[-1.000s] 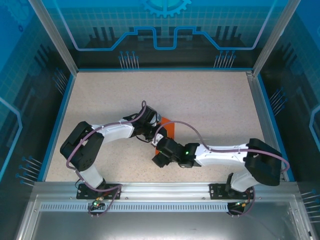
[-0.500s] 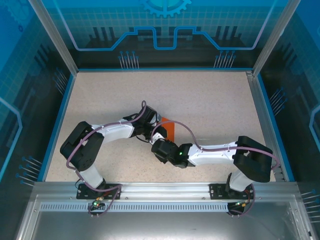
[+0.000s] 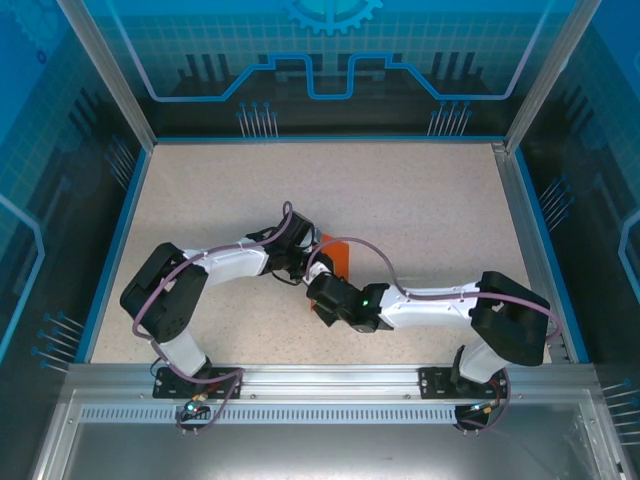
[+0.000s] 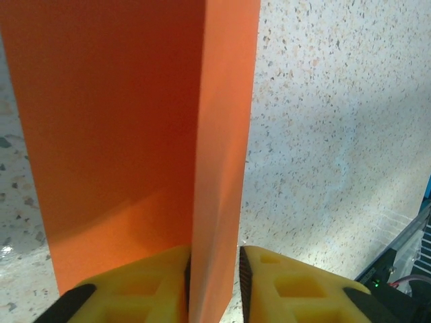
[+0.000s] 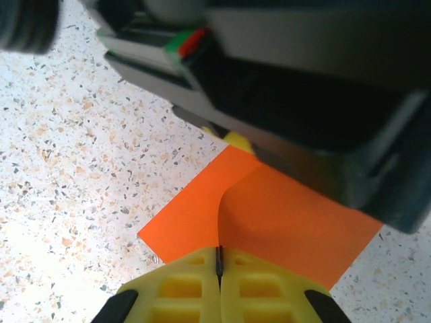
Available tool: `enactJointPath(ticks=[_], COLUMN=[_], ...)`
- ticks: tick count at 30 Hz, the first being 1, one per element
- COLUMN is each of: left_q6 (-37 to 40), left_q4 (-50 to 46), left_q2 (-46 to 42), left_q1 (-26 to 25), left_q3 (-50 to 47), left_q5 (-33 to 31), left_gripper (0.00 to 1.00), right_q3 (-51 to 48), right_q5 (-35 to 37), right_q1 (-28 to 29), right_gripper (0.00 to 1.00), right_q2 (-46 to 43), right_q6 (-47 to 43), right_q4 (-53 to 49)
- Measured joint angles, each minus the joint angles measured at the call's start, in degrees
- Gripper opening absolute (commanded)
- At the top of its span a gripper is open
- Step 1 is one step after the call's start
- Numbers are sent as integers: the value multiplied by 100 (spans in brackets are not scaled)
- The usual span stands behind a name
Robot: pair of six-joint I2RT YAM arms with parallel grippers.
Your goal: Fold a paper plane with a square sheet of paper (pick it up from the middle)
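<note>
We see the square sheet of paper (image 3: pixel 337 256), partly folded, lying mid-table on the speckled table (image 3: pixel 420 200) between the two wrists. The left gripper (image 4: pixel 214 272) has its yellow fingers part open around a raised fold of the sheet. The right gripper (image 5: pixel 219 259) is pinched tight on the sheet's near edge, where a curved crease runs into the seam.

One square sheet of paper (image 4: pixel 121 134); two arms, left arm (image 3: pixel 225 262) and right arm (image 3: pixel 430 305); two pairs of jaws; one worktop (image 3: pixel 420 200).
</note>
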Motion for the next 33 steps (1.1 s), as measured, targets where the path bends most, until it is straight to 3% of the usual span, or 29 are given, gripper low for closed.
enactJointPath(ticks=[5, 8, 23, 33], left_q6=[-2, -28, -107, -107], left_q4=[-177, -323, -315, -221], left_q2=[-94, -280, -1475, -1635], left_q1=[0, 0, 0, 0], left_q3=[0, -2, -852, -940], left_q5=[-313, -586, -1080, -1080], left_gripper=[36, 47, 46, 45], right_q3=[-260, -437, -815, -815], right_q5=[-839, -1502, -4371, -5383], right_q1=[-444, -820, -2409, -2955], right_gripper=[3, 3, 5, 5], right_q2=[-219, -391, -442, 57], right_q6=[-24, -22, -68, -109], right_q4=[282, 525, 1113, 1327])
